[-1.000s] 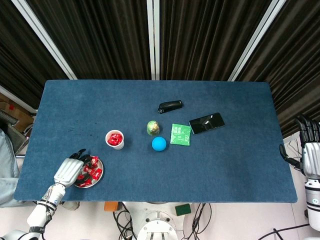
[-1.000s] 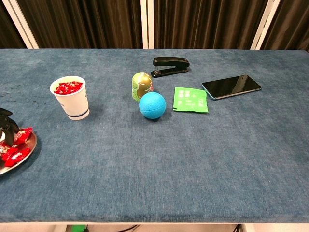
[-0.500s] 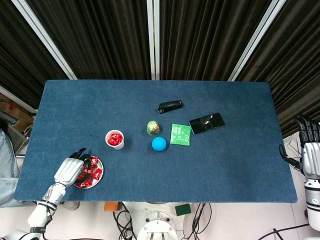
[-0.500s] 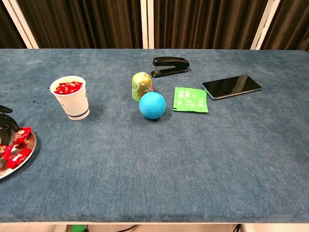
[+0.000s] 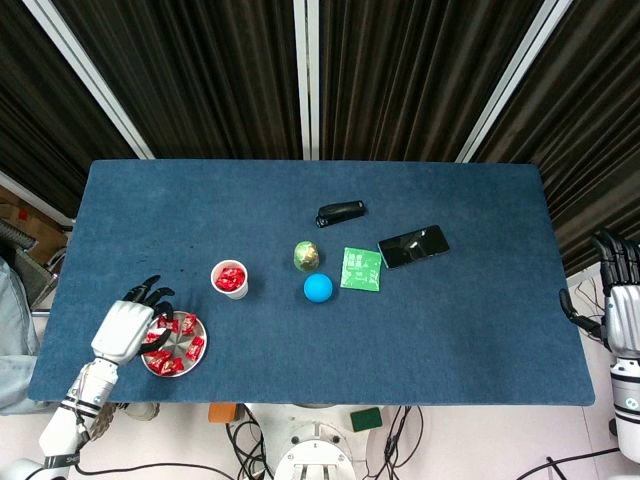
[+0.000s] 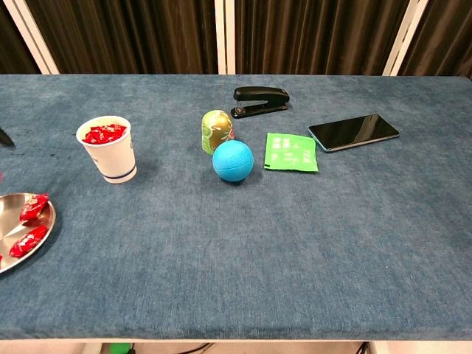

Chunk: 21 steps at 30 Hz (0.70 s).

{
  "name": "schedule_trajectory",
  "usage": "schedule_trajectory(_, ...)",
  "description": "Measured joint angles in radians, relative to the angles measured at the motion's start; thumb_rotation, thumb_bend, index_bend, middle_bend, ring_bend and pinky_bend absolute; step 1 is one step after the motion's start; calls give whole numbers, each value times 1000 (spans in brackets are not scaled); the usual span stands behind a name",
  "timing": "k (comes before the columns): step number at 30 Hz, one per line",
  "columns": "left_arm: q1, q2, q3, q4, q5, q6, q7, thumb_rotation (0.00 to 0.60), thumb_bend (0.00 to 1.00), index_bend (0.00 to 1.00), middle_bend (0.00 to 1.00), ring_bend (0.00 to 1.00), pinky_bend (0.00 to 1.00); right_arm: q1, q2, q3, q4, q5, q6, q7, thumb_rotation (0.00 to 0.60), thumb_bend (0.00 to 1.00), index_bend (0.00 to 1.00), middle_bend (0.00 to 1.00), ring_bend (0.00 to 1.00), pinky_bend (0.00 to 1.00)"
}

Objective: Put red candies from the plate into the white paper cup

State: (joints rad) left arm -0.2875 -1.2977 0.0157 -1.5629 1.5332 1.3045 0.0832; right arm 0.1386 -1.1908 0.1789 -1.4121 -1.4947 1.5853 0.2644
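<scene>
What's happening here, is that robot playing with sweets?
Sort of. It is moving red candies from a metal plate into a white paper cup, which already holds several. Its left hand is over the plate's left edge; whether it has a candy is hard to tell. The right hand waits off the table's right edge, fingers apart and holding nothing. A blue ball, stapler and phone lie untouched.

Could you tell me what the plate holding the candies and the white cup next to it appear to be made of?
The round silver plate looks like polished metal, probably stainless steel: its rim is grey and reflective. The white cup with a blue band near its base looks like matte paper, with a thin rolled rim and no gloss. The red candies seem wrapped in shiny film, though the views are too small to be sure.
</scene>
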Motion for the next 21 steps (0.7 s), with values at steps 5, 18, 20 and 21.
schedule_trajectory(5,-31,58,-64,-59,-12,6,-12,600,342,553,261,68,228,-3,4,-1,-2,-1,1,2,600,352,0,0,0,0)
schedule_trajectory(18,-202,14,-169,-53,-111,-187,-34,600,345,553,262,68,222,5,1,-3,3,-3,-13,5,600,352,0,0,0,0)
schedule_trajectory(20,-235,-18,-180,-25,-130,-224,-32,600,346,553,261,68,222,5,2,-2,3,-1,-12,6,600,352,0,0,0,0)
schedule_trajectory(21,-249,-31,-185,-13,-137,-238,-30,600,347,553,262,68,223,4,3,-2,3,1,-13,7,600,352,0,0,0,0)
